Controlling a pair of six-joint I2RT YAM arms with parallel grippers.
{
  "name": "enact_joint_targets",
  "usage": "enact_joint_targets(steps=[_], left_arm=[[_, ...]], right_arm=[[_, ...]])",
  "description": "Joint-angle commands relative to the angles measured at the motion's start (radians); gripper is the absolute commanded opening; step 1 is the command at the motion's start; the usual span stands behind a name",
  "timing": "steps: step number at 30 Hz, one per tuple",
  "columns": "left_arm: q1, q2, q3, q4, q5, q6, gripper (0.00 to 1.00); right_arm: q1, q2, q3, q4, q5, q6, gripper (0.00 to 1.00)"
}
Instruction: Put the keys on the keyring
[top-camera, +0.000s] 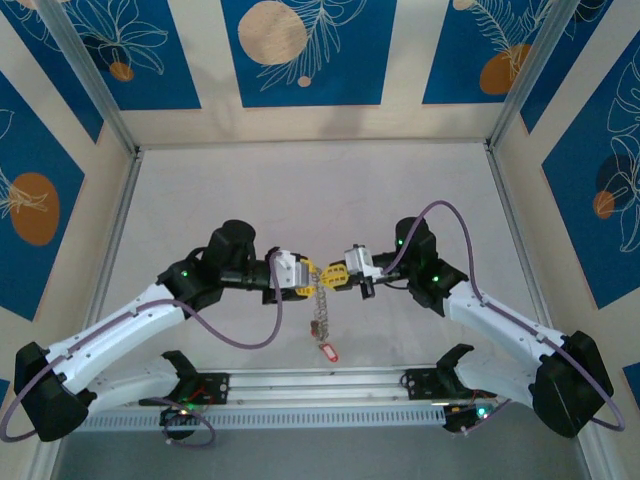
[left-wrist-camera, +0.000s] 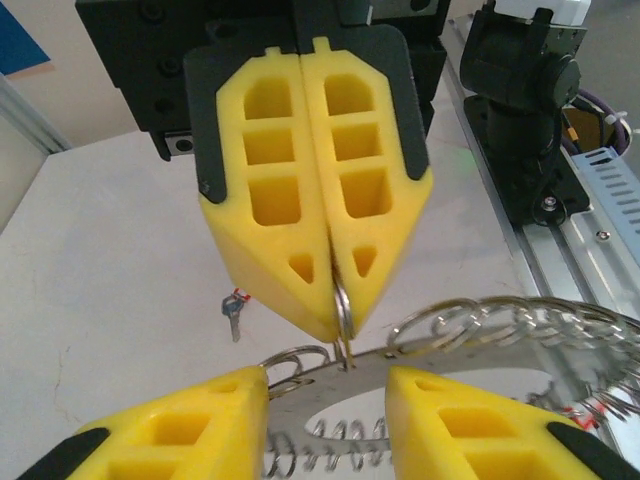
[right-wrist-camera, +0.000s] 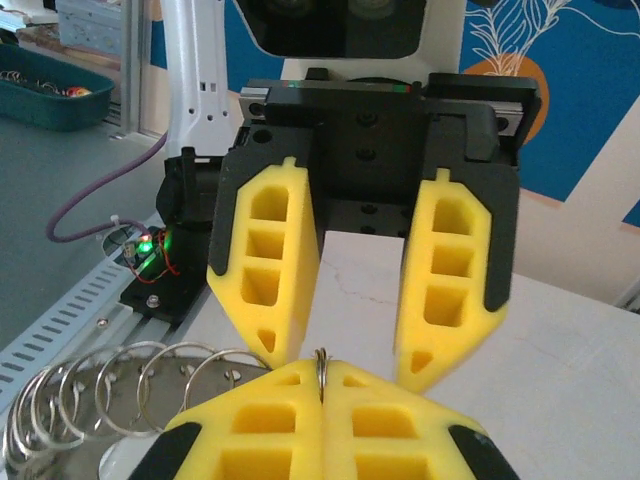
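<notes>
The two grippers meet tip to tip above the middle of the table. My right gripper (top-camera: 335, 278) (left-wrist-camera: 335, 328) (right-wrist-camera: 322, 372) is shut on a small split ring (left-wrist-camera: 343, 300) that is threaded into the keyring's edge. The keyring (top-camera: 320, 305) (left-wrist-camera: 310, 388) (right-wrist-camera: 110, 410), a flat silvery plate fringed with wire loops, hangs below them. My left gripper (top-camera: 305, 278) (left-wrist-camera: 328, 375) stands open, its fingers (right-wrist-camera: 265, 260) either side of the split ring, tips at the plate's face. One red-tagged key (left-wrist-camera: 233, 318) lies on the table beyond. Another red tag (top-camera: 327, 351) shows under the keyring.
The metal rail (top-camera: 320, 385) with the arm bases runs along the near edge, close beside the hanging keyring. White table surface (top-camera: 320, 200) stretches behind the grippers to the framed walls. A teal bin (right-wrist-camera: 50, 95) sits off the table.
</notes>
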Motion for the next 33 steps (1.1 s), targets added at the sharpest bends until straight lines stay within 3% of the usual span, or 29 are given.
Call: enact_joint_targets(steps=[1, 9, 13, 20, 28, 33], left_arm=[[-0.018, -0.013, -0.015, 0.038, -0.013, 0.026, 0.35], [-0.026, -0.036, -0.038, 0.067, 0.037, 0.003, 0.31], [-0.029, -0.029, -0.039, 0.075, 0.037, -0.016, 0.24], [-0.03, -0.024, -0.042, 0.096, 0.021, -0.051, 0.2], [-0.029, -0.022, -0.027, 0.062, -0.074, -0.048, 0.0], [-0.029, -0.023, -0.018, 0.055, -0.146, -0.057, 0.0]], right_arm=[[0.016, -0.006, 0.0, 0.004, 0.016, -0.031, 0.0], [0.044, -0.017, -0.014, 0.016, 0.078, -0.051, 0.0], [0.054, -0.025, -0.024, 0.033, 0.106, -0.048, 0.0], [0.079, -0.052, -0.061, 0.077, 0.187, -0.078, 0.0], [0.08, -0.085, -0.089, 0.117, 0.231, -0.074, 0.0], [0.081, -0.094, -0.099, 0.11, 0.246, -0.066, 0.0]])
